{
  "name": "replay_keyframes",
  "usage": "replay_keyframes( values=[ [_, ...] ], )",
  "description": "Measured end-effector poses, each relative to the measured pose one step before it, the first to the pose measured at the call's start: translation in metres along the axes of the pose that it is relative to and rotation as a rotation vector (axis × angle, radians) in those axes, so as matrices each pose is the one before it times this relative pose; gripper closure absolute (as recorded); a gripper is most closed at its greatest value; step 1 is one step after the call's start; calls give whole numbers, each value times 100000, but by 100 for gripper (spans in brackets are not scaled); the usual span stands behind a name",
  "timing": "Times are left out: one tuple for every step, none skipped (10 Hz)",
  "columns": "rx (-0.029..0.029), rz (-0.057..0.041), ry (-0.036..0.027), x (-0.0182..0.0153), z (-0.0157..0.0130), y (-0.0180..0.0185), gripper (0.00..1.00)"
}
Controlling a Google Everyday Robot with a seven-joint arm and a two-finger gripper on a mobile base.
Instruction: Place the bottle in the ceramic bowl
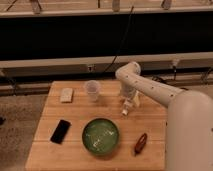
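The green ceramic bowl (101, 135) sits on the wooden table (75, 112), front and centre. The small white bottle (125, 111) is right of centre, above and to the right of the bowl, just under the gripper's tip. My gripper (128, 104) points down at the bottle's upper end, on the white arm that reaches in from the right. I cannot tell whether the bottle rests on the table or is held.
A clear plastic cup (92, 90) stands left of the gripper. A pale beige block (66, 95) lies at the back left, a black phone (61, 131) at the front left, and a dark red-brown oblong object (140, 143) right of the bowl.
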Motion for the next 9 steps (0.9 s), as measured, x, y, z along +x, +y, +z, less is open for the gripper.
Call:
replay_keyframes(
  values=[
    [-79,-243,88,-3,21,-2,20],
    [-91,-282,-17,-48,45,9,20],
    [-179,-560,61,-90,87,-42,20],
    [-161,-469,-43,-110,120,-45,20],
    [-67,-171,118,0,2,-2,20],
    [-115,-441,32,-54,41,-13,20],
    [-111,-359,39,-61,42,-36,20],
    [-64,-468,36,-85,70,-79,20],
    [-39,-311,71,-33,29,-25,20]
  ],
)
